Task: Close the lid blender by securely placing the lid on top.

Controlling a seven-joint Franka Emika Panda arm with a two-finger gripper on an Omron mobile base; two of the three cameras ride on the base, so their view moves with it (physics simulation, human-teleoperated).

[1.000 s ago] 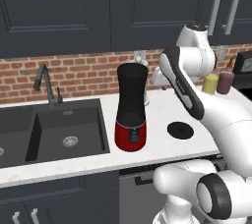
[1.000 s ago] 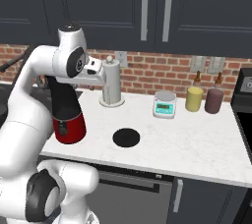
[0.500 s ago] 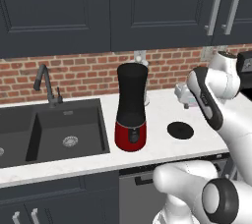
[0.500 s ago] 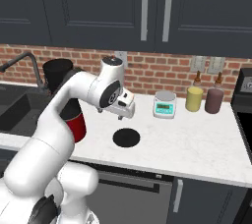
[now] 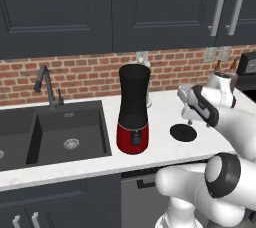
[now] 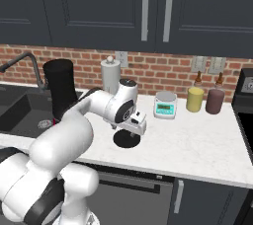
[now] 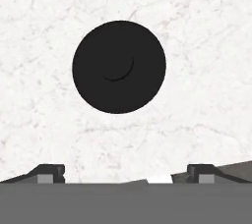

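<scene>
1. Jaws spread wide, holding nothing; gripper (image 7: 126, 171) pointed straight down over the lid (image 7: 119, 67), not touching.
2. Lid (image 5: 183, 132) flat on white counter (image 5: 160, 117), right of blender (image 5: 133, 109), apart from it.
3. Blender jar open-topped, standing beside sink (image 5: 50, 134).
4. Scale (image 6: 165, 105) and two canisters (image 6: 194, 99) along brick wall.

lid (image 7: 118, 67): matt black, smooth
jar (image 5: 134, 97): matt black
base (image 5: 132, 137): glossy red
counter (image 7: 206, 46): white, marble-veined, smooth
wall (image 5: 85, 74): rough red brick
arm (image 6: 99, 108): glossy white
</scene>
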